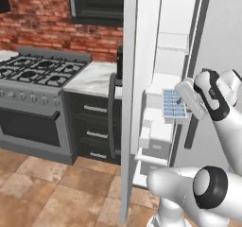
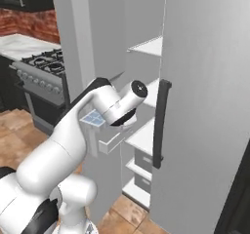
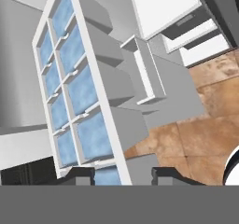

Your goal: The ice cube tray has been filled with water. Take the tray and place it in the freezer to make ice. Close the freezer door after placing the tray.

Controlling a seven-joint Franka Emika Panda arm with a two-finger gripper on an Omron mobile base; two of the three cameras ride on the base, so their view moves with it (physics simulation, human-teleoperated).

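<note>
One small white ice cube tray with pale blue water-filled cells shows two columns of cells, about five in each where visible. One silver-grey freezer stands with one open door. One steel gas stove carries several black burners. Three dark cabinet drawers sit beside it.
</note>
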